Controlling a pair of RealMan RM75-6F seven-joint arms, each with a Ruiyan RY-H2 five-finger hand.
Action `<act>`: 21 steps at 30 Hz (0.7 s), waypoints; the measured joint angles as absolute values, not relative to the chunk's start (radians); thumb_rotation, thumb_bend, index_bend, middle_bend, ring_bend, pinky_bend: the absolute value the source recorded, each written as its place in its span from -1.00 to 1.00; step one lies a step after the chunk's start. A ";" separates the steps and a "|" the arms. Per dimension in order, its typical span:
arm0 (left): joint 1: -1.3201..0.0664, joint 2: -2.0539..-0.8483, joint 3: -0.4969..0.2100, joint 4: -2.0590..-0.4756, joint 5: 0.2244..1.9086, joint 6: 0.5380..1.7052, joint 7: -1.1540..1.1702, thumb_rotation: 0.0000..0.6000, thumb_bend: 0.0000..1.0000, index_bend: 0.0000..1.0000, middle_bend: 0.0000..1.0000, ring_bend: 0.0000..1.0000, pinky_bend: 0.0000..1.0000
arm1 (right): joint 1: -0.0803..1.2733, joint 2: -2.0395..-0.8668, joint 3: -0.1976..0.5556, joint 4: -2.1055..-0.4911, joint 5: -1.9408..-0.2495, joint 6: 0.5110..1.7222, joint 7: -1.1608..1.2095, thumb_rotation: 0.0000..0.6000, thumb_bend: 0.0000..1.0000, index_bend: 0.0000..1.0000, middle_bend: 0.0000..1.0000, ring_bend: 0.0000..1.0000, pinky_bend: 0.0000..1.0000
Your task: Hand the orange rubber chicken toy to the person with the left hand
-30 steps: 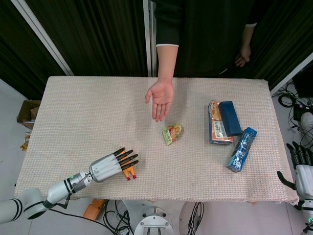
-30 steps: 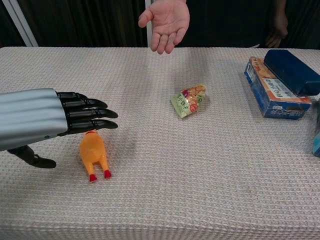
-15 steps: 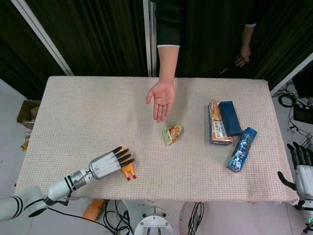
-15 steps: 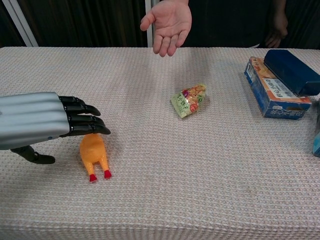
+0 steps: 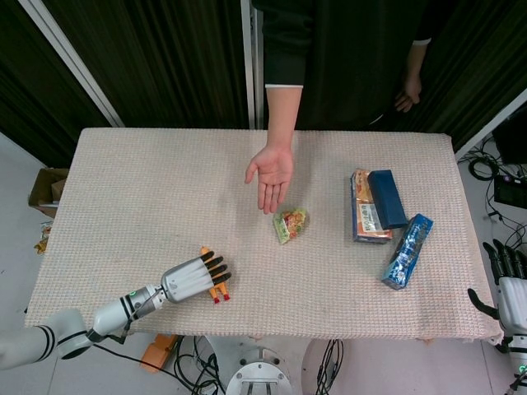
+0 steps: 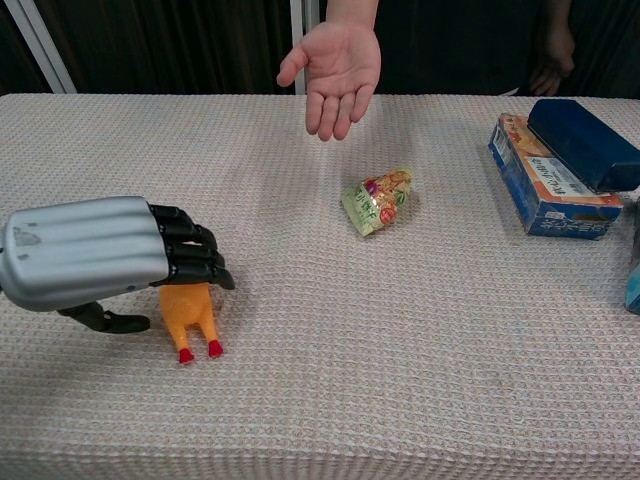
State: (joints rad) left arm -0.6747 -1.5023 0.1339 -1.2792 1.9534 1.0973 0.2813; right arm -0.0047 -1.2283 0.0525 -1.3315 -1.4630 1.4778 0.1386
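Left hand [image 6: 105, 255]: lower left of chest view; silver back uppermost, dark fingers [image 6: 195, 262] side by side and bent downward over the toy's upper end; thumb [image 6: 105, 320] low at the left, just beside the toy. Actual grip on the toy: cannot tell.
Orange rubber chicken toy [image 6: 188, 315]: lower left of chest view, flat on the table cloth, red feet toward the near edge; upper end hidden in this view behind the fingers. Head view: orange body and red feet [image 5: 218, 291] showing past the fingertips, a bit of the orange upper end beyond the index finger.
Table cloth [image 5: 148, 197]: beige woven weave across the whole top.
Person's hand [image 6: 337, 68]: upper centre of chest view, palm up, fingers loosely together and pointing toward the near edge, held above the cloth, well apart from the toy.
Snack packet [image 6: 379, 200]: centre; green with a red and yellow print. Writing: too small to read.
Orange-and-blue box [image 6: 545, 184]: right side, lying flat; white label panel on top, text not legible.
Dark blue box [image 6: 583, 142]: resting on the orange-and-blue box; no readable marking.
Blue packet [image 5: 408, 251]: lower right of head view, set diagonally, near the boxes; print not legible.
Right hand [image 5: 504, 280]: far right edge of head view, beyond the table edge; dark fingers upright and slightly apart, holding nothing.
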 measured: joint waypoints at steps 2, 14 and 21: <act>-0.676 -1.509 0.134 -1.268 1.946 1.097 0.279 1.00 -0.40 -0.37 -0.29 -0.44 -0.24 | -0.005 -1.227 0.053 -1.331 -1.462 1.477 0.139 1.00 -0.66 -1.00 -1.00 -1.00 -1.00; -0.660 -1.529 0.134 -1.243 1.945 1.184 0.264 1.00 -0.21 0.35 0.23 -0.01 0.23 | -0.003 -1.225 0.051 -1.338 -1.463 1.472 0.133 1.00 -0.66 -1.00 -1.00 -1.00 -1.00; -0.651 -1.496 0.085 -1.276 1.931 1.277 0.253 1.00 -0.20 0.42 0.28 0.04 0.28 | -0.003 -1.217 0.053 -1.346 -1.464 1.475 0.131 1.00 -0.66 -1.00 -1.00 -1.00 -1.00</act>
